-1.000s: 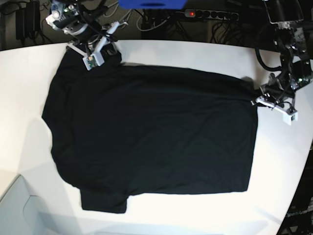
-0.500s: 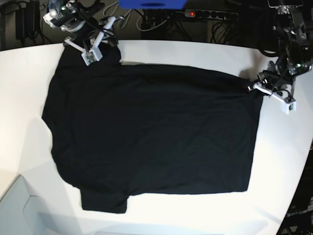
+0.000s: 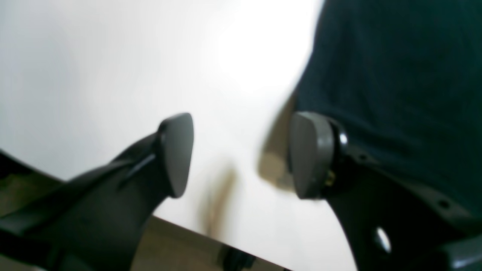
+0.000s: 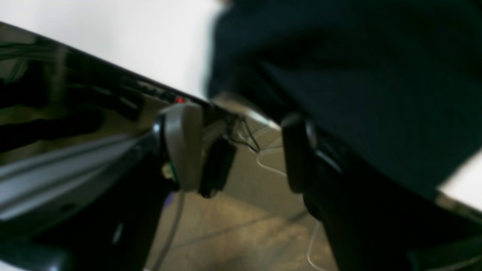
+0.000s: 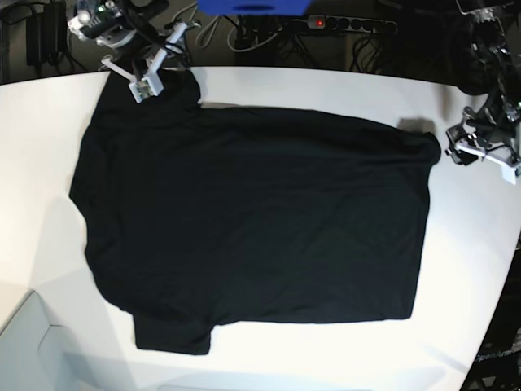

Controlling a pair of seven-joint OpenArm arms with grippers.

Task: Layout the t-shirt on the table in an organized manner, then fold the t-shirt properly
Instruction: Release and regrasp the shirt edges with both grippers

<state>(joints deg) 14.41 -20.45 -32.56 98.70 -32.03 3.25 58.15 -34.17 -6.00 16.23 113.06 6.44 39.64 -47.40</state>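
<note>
Across the middle of the base view, the t-shirt (image 5: 252, 220) lies spread flat on the white worktop (image 5: 326, 85), both sets of fingers (image 5: 486, 148) (image 5: 151, 69) wide and empty at its upper corners, so careless regrasping could likely rumple the smoothed cloth.

The t-shirt (image 5: 252, 220) lies spread flat across the middle of the table (image 5: 342, 90). The right gripper (image 5: 151, 69) hangs above the shirt's far-left corner in the base view; the left gripper (image 5: 480, 147) sits just beyond its far-right corner, apart from the cloth.
</note>
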